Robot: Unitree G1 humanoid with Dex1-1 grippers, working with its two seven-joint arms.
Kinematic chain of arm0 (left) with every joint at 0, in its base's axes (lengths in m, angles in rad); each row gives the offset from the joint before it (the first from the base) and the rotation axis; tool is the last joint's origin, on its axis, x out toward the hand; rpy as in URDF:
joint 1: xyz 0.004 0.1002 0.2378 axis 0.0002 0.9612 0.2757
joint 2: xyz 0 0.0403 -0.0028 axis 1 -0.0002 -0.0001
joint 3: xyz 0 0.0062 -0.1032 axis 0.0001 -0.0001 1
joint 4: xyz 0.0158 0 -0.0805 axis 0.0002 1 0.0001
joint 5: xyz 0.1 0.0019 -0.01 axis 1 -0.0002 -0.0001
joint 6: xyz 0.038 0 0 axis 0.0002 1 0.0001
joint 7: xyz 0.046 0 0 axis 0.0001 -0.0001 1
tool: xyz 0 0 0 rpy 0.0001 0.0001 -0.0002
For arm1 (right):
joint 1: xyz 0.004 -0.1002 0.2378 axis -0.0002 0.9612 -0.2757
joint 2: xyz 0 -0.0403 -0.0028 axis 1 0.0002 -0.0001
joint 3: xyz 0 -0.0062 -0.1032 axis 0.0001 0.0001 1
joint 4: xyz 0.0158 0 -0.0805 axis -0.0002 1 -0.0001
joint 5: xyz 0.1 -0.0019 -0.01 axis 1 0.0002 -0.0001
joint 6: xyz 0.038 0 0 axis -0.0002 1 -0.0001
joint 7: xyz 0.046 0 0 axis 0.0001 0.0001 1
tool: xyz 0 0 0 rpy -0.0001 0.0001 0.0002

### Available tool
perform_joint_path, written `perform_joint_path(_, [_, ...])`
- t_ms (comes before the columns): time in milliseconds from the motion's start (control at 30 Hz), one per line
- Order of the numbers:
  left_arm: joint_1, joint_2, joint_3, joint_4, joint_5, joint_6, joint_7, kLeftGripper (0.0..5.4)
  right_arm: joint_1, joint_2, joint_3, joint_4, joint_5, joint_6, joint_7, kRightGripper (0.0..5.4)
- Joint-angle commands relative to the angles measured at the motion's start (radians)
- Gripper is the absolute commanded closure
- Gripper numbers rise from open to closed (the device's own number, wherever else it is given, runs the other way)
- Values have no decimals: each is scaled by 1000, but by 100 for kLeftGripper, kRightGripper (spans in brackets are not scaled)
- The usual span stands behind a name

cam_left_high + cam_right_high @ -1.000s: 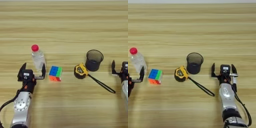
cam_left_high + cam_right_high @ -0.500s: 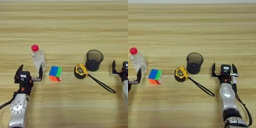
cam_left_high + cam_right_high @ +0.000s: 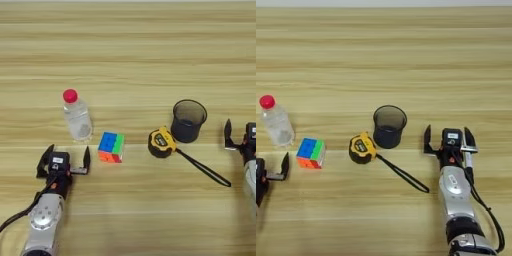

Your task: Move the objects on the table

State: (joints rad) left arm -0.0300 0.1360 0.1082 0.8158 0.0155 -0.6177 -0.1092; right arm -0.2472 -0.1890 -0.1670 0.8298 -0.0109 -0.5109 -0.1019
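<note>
grainy plank table (image 3: 128, 45), ribbed clear bottle (image 3: 77, 116), round dark translucent cup (image 3: 188, 120)

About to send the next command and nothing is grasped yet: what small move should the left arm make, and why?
Probably ease the left gripper right toward the puzzle cube. Its jaws stand open and empty just short of the upright bottle, with the puzzle cube off to their right. The right gripper, also open, sits beside the dark cup without touching it.
</note>
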Motion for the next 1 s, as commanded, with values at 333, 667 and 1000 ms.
perform_joint_path(333, [-39,-45,-85,105,78,-58,54,3,8,3,-1,-5,3,5,2,0])
perform_joint_path(667, [-15,-83,-142,75,100,-63,56,3,7,5,1,-1,2,6,3,0])
perform_joint_path(1000, [-16,-52,-108,65,75,-57,71,3,5,3,0,3,3,5,4,0])
